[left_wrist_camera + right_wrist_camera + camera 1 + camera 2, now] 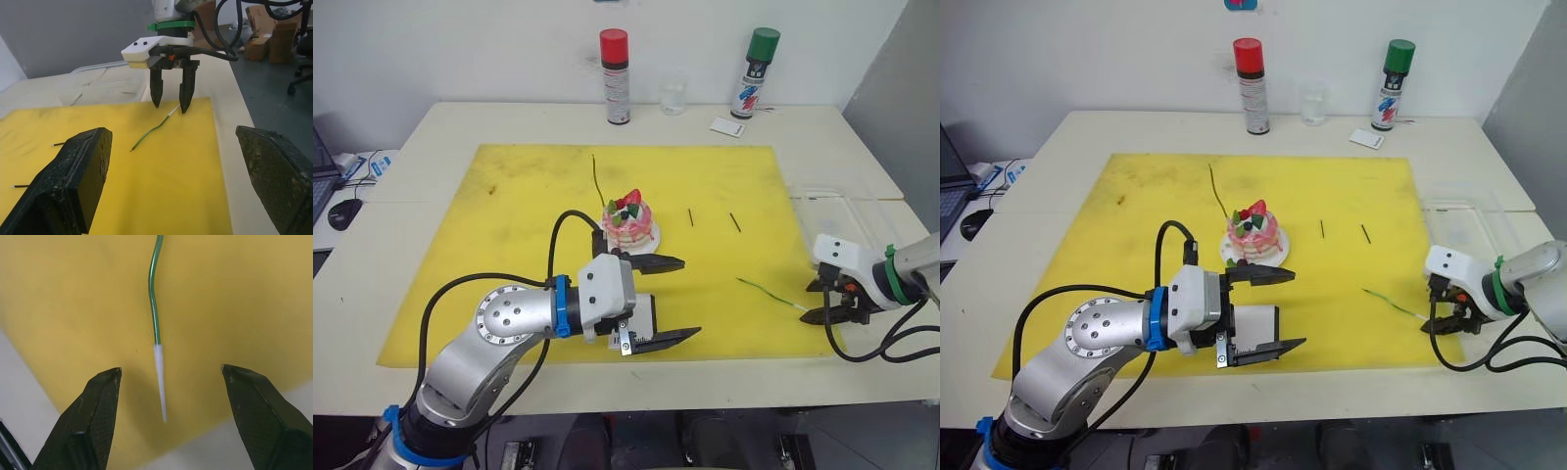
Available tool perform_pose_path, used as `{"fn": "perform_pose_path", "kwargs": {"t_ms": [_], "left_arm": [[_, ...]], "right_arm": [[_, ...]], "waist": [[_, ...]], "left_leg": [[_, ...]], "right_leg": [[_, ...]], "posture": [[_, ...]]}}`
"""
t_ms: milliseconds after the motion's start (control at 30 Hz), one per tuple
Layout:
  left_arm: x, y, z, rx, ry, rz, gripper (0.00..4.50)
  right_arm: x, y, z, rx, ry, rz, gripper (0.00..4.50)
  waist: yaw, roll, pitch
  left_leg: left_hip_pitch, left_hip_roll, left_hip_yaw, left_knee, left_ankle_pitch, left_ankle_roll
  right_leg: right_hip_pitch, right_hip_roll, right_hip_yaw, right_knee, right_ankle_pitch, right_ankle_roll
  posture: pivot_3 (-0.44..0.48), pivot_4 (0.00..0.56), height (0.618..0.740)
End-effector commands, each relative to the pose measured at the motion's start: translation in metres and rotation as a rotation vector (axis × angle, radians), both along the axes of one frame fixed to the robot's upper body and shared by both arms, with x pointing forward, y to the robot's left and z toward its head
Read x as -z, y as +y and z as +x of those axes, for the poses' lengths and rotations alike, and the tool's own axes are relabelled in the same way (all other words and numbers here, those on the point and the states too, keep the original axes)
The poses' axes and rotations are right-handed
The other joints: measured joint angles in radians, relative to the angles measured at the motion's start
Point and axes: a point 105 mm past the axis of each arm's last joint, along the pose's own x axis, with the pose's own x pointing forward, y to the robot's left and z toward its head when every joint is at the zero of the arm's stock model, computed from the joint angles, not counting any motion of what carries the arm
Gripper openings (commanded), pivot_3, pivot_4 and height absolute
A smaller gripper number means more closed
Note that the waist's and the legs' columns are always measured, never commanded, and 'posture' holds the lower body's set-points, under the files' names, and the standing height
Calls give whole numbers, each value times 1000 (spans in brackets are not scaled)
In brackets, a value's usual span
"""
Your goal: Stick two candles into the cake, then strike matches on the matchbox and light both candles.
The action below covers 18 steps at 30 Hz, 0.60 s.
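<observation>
Yellow mat [509, 294]: right gripper [166, 382] open astride candle [155, 313]

Cream table [460, 122]: yellow mat [529, 196], two spray cans [615, 76].

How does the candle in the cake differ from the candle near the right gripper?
The candle in the cake stands close to the left gripper; the candle near the right gripper has its whitish end between that open right gripper's fingers, not yet gripped. The first stands in the cake; the second lies near the mat's right edge. Both are thin, green and wavy, but only the second lies flat on the yellow mat.
</observation>
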Motion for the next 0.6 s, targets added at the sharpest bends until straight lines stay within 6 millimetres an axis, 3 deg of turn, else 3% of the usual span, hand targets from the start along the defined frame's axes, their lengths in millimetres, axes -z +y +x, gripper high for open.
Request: {"fn": "perform_pose_path", "kwargs": {"t_ms": [33, 133, 267, 600], "left_arm": [[-5, -4, -7, 19, -37, -16, 4500], [-5, -4, -8, 17, -36, -16, 4500], [-5, -4, -9, 13, -33, -19, 4500], [-5, -6, -11, 18, -28, -22, 4500]], "right_arm": [[-8, 6, -1, -20, -4, 2, 3408], [-11, 10, -3, -20, 5, 12, 3244], [-15, 17, -7, -22, 22, 26, 2219], [-13, 18, -6, -9, 18, 10, 2219]], "waist": [[0, 0, 0], [1, 0, 0], [0, 0, 0], [1, 0, 0]], "left_leg": [[0, 0, 0, 0, 0, 0], [0, 0, 0, 0, 0, 0], [0, 0, 0, 0, 0, 0], [0, 0, 0, 0, 0, 0]], "right_leg": [[0, 0, 0, 0, 0, 0], [0, 0, 0, 0, 0, 0], [0, 0, 0, 0, 0, 0], [0, 0, 0, 0, 0, 0]], "posture": [[0, 150, 740], [0, 150, 740], [0, 150, 740], [0, 150, 740]]}}
